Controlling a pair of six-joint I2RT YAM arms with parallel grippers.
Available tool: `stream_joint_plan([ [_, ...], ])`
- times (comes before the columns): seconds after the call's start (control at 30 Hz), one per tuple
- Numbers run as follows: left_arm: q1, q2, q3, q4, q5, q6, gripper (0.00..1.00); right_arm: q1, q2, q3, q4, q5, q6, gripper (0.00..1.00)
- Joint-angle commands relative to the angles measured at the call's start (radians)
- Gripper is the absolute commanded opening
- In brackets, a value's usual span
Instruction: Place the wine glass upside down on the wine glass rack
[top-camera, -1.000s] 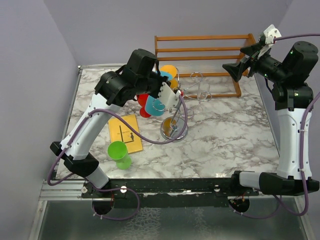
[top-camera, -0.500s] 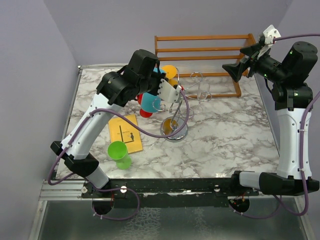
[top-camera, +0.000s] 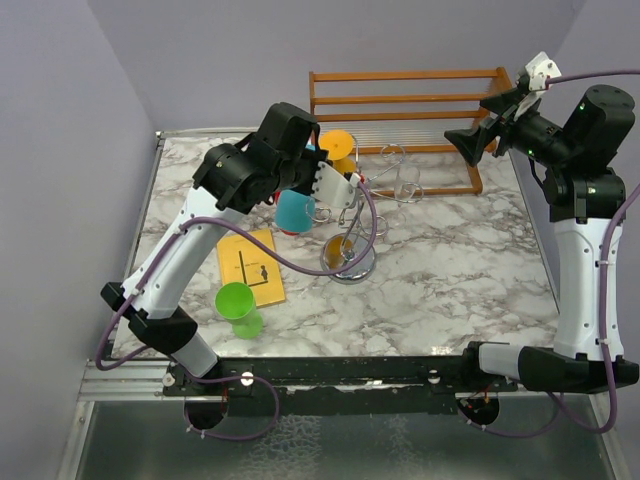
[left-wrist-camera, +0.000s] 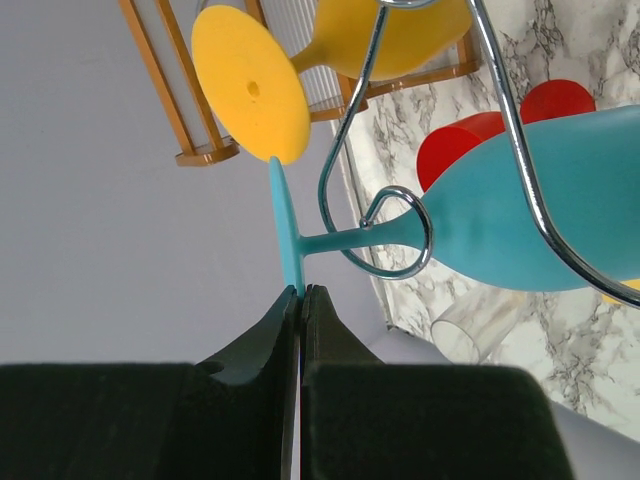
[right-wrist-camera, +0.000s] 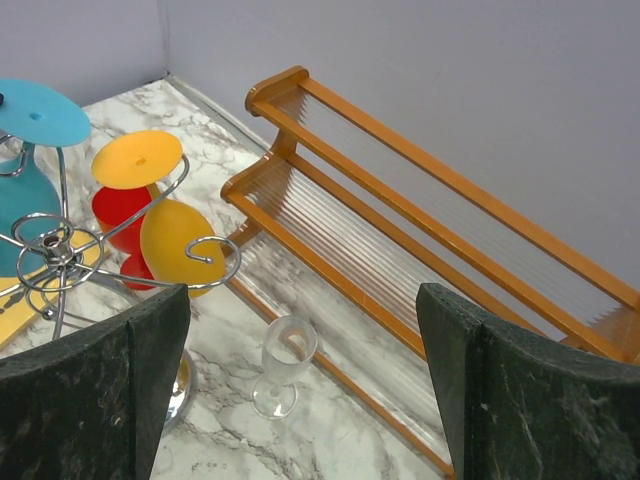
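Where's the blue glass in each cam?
Top external: blue glass centre-left, just left of the rack, under the left arm.
Left wrist: glass on the right, lying sideways, stem through a wire loop, foot edge pinched at the left gripper.
Right wrist: glass at the far left edge, foot up.
Shared landmark: yellow glass, next to it in all three.

Your left arm (top-camera: 190, 240) reaches forward with its elbow raised. Its gripper (left-wrist-camera: 300, 292) has the jaws pressed almost together, pinching the foot rim of the teal plastic wine glass (left-wrist-camera: 530, 215) right at the jaw tips. Your right arm (top-camera: 580, 250) stands tall, and its gripper (right-wrist-camera: 303, 296) has the jaws spread wide.
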Motion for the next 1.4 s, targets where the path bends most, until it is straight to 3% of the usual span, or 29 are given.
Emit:
stream_joint_plan([
  [0.0,-0.007,-0.044,0.002,-0.030,0.010,-0.025,0.00,0.001,-0.024,-0.003,0.015,0.018,-0.013,0.94],
  [0.93,-0.007,-0.075,-0.047,-0.048,0.153,-0.078,0.00,-0.006,-0.040,-0.030,0.018,0.014,-0.011,0.95],
  [1.17,-0.006,-0.076,-0.068,-0.052,0.150,-0.085,0.10,-0.006,-0.041,-0.040,0.022,0.016,-0.014,0.95],
  [1.37,-0.007,-0.080,-0.073,-0.048,0.160,-0.098,0.13,-0.006,-0.046,-0.055,0.023,0.023,-0.019,0.95],
])
